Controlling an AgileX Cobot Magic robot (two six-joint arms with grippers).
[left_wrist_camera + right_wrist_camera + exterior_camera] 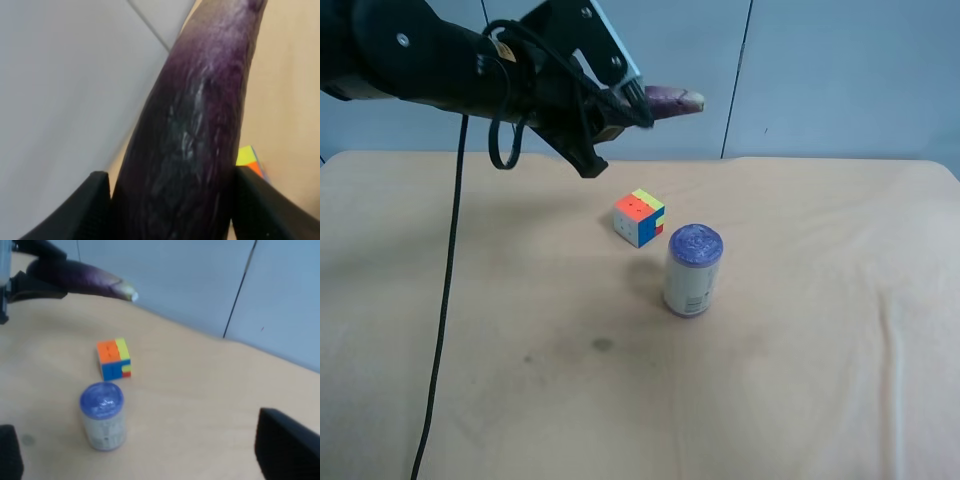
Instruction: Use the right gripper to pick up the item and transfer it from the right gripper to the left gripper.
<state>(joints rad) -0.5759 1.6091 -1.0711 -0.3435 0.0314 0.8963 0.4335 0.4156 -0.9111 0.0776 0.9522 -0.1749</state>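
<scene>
You had the left gripper (170, 210) clamped around the slim dark purple eggplant (200, 125), presumably receiving it, at the multicoloured puzzle cube's (640, 218) twelve o'clock; the right gripper's (140, 460) fingers stood apart, empty.

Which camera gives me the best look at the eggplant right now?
The left wrist view: the eggplant fills the frame between the left gripper's fingers, skin sharp. The right wrist view shows it from the side, smaller, its pale tip free. The exterior high view shows only its end poking out past the gripper.
</scene>
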